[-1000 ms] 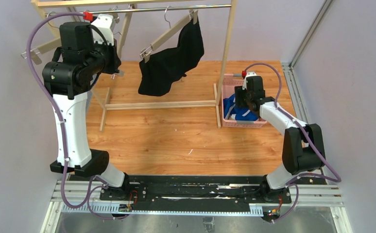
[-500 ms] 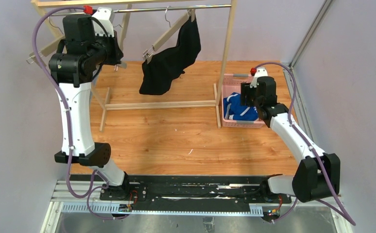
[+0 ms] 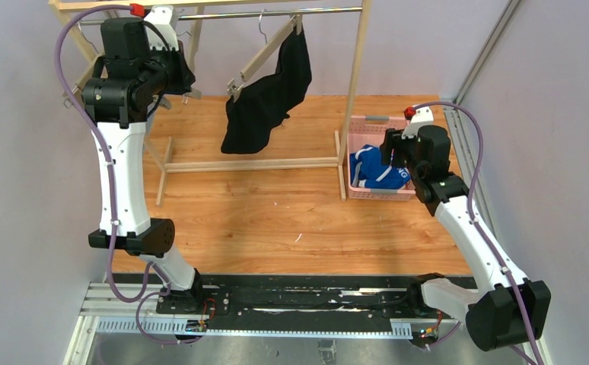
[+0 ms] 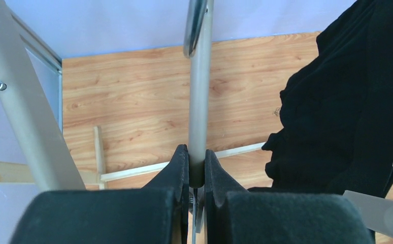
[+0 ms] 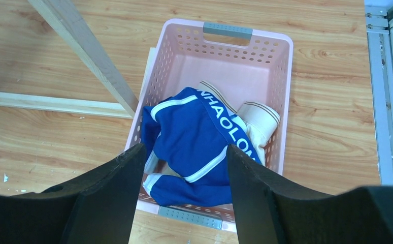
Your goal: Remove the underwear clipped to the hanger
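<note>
Rack (image 3: 357, 84), one. Basket (image 3: 369, 119), one, right of rack. Briefs, three: black (image 3: 265, 106) hanging from tilted hanger (image 3: 265, 52) on rack; blue (image 5: 194, 137) and cream (image 5: 258, 122) in basket. Left fingers (image 4: 176, 168) clamped on hanger (image 4: 199, 112) at rack's left end. Right fingers (image 5: 108, 193) wide apart above basket, empty.

The hanging underwear (image 3: 267, 99) is plain black. The basket (image 5: 284, 81) is pink with grey handles. The blue underwear (image 5: 189, 137) carries white trim and lettering; the cream underwear (image 5: 260, 122) has thin dark stripes. The table (image 3: 276, 220) is orange-brown woodgrain, the rod (image 4: 199, 112) grey.
</note>
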Robot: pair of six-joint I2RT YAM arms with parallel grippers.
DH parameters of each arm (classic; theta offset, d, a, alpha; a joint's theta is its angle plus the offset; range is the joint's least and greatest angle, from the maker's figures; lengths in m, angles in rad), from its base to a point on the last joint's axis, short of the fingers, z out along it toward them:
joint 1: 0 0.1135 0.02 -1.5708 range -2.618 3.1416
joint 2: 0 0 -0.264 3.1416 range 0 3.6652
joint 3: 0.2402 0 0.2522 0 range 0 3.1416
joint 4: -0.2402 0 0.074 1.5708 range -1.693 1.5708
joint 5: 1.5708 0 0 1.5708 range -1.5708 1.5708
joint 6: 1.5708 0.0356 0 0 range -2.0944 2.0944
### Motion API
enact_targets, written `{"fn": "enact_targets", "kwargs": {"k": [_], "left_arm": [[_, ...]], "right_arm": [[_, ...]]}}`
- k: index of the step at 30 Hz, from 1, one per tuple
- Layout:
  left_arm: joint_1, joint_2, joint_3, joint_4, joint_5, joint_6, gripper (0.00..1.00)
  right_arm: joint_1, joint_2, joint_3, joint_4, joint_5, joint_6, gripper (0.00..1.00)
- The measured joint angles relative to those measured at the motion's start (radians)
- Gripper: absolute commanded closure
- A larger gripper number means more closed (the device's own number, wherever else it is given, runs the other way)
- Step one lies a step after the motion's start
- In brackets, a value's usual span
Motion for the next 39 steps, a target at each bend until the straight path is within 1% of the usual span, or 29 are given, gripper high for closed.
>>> {"fn": "enact_targets", "kwargs": {"k": [1, 4, 9, 11, 15, 20, 23, 26, 28, 30, 34, 36, 39], "left_arm": [[0.000, 0.001, -0.001, 0.003, 0.002, 0.000, 0.95], [0.000, 0.006, -0.010, 0.009, 0.005, 0.001, 0.76], [0.001, 0.021, -0.033, 0.019, 0.003, 0.014, 0.58], [0.001, 0.020, -0.045, 0.026, 0.001, 0.017, 0.53], [0.001, -0.011, -0.093, 0.058, -0.006, 0.020, 0.50], [0.001, -0.108, -0.149, 0.080, -0.040, 0.029, 0.49], [0.001, -0.193, -0.171, 0.101, -0.064, 0.035, 0.42], [0.002, -0.289, -0.211, 0.132, -0.088, 0.037, 0.31], [0.002, -0.357, -0.251, 0.148, -0.106, 0.036, 0.27], [0.002, -0.402, -0.283, 0.159, -0.121, 0.037, 0.24], [0.002, -0.463, -0.338, 0.169, -0.156, 0.039, 0.24], [0.002, -0.469, -0.355, 0.169, -0.163, 0.038, 0.27], [0.002, -0.463, -0.360, 0.171, -0.129, 0.026, 0.27]], "right_arm": [[0.002, 0.000, 0.000, -0.001, -0.003, 0.000, 0.39], [0.005, 0.000, 0.000, -0.004, -0.008, 0.000, 0.39], [0.013, -0.013, -0.008, -0.005, -0.014, -0.001, 0.39], [0.018, -0.023, -0.012, -0.006, -0.014, -0.001, 0.39], [0.024, -0.034, -0.013, -0.006, -0.017, -0.002, 0.39], [0.043, -0.036, -0.021, -0.004, -0.022, -0.008, 0.39], [0.072, -0.043, -0.037, -0.005, -0.019, -0.018, 0.39], [0.095, -0.055, -0.049, -0.006, -0.013, -0.028, 0.39], [0.106, -0.066, -0.050, -0.008, -0.008, -0.032, 0.39], [0.113, -0.078, -0.050, -0.008, -0.005, -0.035, 0.40], [0.119, -0.106, -0.050, -0.009, -0.005, -0.040, 0.39], [0.120, -0.119, -0.050, -0.012, -0.005, -0.042, 0.39], [0.121, -0.134, -0.051, -0.016, -0.004, -0.044, 0.40]]}}
